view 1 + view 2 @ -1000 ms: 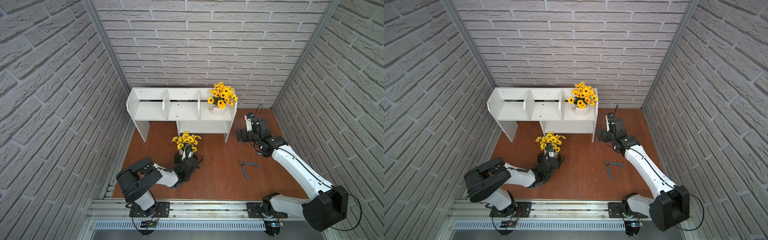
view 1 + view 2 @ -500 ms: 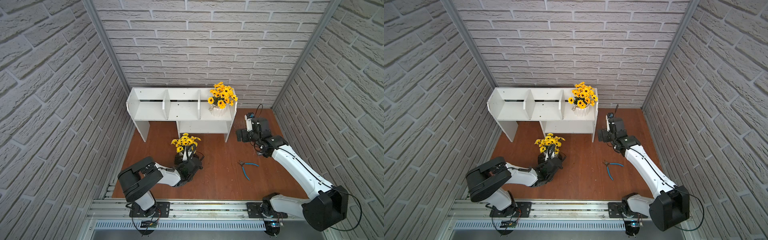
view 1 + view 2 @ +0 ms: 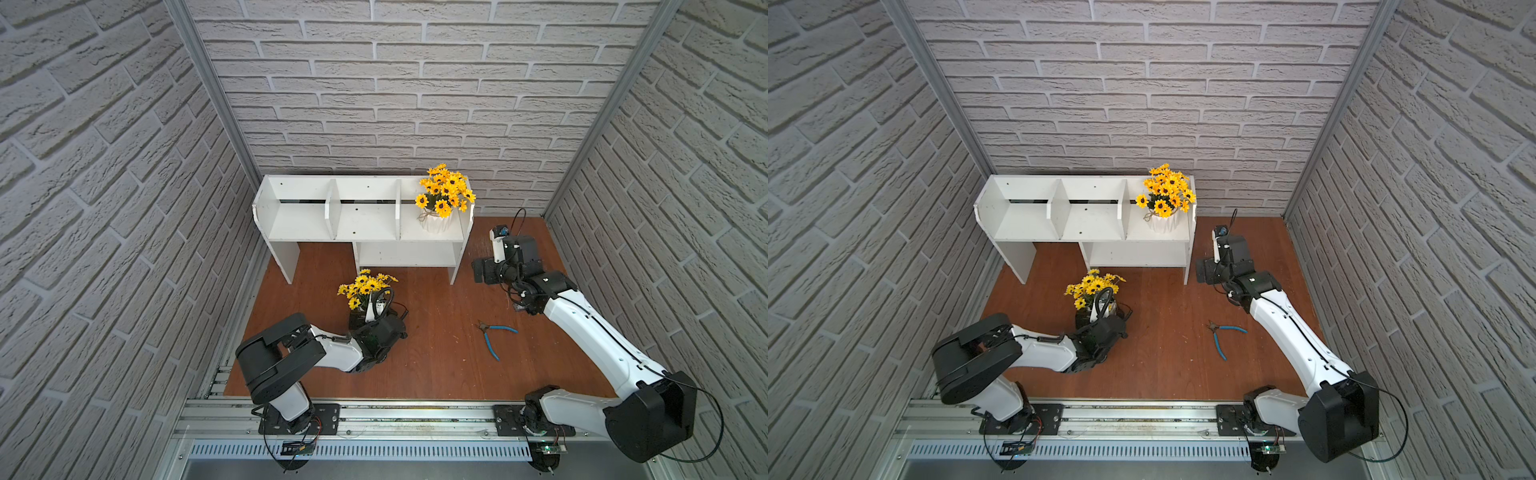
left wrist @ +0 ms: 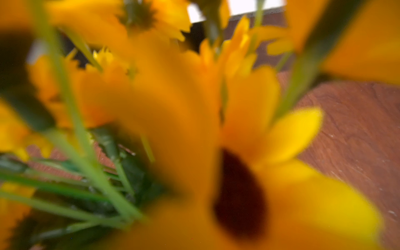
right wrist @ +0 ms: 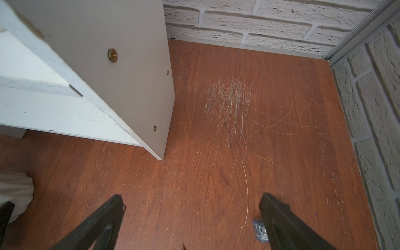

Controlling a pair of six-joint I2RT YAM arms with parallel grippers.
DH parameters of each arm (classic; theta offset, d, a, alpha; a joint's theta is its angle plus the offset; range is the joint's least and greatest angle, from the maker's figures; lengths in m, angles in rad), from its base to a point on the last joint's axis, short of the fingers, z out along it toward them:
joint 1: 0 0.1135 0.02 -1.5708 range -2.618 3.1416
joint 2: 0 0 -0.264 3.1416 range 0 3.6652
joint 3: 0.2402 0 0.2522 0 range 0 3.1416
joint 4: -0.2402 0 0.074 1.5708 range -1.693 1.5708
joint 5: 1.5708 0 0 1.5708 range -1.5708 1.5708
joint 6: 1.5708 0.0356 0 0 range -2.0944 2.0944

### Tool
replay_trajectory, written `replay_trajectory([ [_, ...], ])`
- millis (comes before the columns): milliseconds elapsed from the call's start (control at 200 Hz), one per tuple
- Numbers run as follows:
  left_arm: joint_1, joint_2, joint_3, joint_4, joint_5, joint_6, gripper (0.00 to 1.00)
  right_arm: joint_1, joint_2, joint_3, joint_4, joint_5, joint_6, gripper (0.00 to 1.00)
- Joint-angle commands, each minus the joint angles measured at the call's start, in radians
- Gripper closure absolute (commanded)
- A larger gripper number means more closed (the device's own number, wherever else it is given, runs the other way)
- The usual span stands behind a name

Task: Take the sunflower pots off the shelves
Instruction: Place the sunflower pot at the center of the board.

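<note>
- The sunflower pot with the twine bow (image 3: 435, 222) stands upright in the right end compartment of the shelves (image 3: 365, 226). Its flowers poke up above the walls and reach the end wall.
- The second sunflower pot (image 3: 365, 286) is off the shelves. It is down on the brown wood table (image 3: 436, 374), out in front of the lower cubby.
- Our left gripper (image 3: 360, 319) is right at this pot's base. Blurry yellow petals fill the left wrist view, so we cannot tell if it is squeezing the pot.
- Our right gripper (image 5: 192, 205) is spread wide with nothing in it. It hangs well above the table just beside the right leg panel (image 5: 129, 65) of the shelves, over scratched wood. The side brick wall (image 5: 378, 108) is near.
- Blue-handled pliers (image 3: 494, 338) lie flat on the table between our two arms. There is bare wood all around them.
</note>
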Motion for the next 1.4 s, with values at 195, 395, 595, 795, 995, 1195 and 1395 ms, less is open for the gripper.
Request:
replay_trajectory([
  [195,-0.094,-0.054,0.29,-0.639,-0.198,-0.31,0.02,-0.004,-0.017,-0.005,0.027,-0.001,0.002,0.0],
  [395,-0.101,-0.021,0.332,-0.887,-0.245,-0.526,0.02,-0.005,-0.025,-0.006,0.03,0.001,0.0,0.0],
  [595,-0.126,-0.02,0.352,-0.927,-0.257,-0.582,0.02,-0.006,-0.02,-0.008,0.034,0.0,0.001,0.0],
  [795,-0.184,-0.019,0.519,-1.217,-0.333,-0.72,0.02,-0.006,-0.018,-0.006,0.033,-0.007,0.002,0.0],
  [995,-0.195,-0.073,0.636,-1.343,-0.353,-0.703,0.02,-0.005,-0.024,-0.002,0.026,-0.016,0.003,0.0],
  [1195,-0.184,-0.222,0.601,-0.968,-0.293,-0.228,0.02,-0.005,-0.029,0.002,0.025,-0.019,0.003,0.0],
  [1395,-0.115,-0.299,0.622,-0.722,-0.089,0.172,0.02,-0.007,-0.029,0.002,0.029,-0.024,0.007,0.0],
])
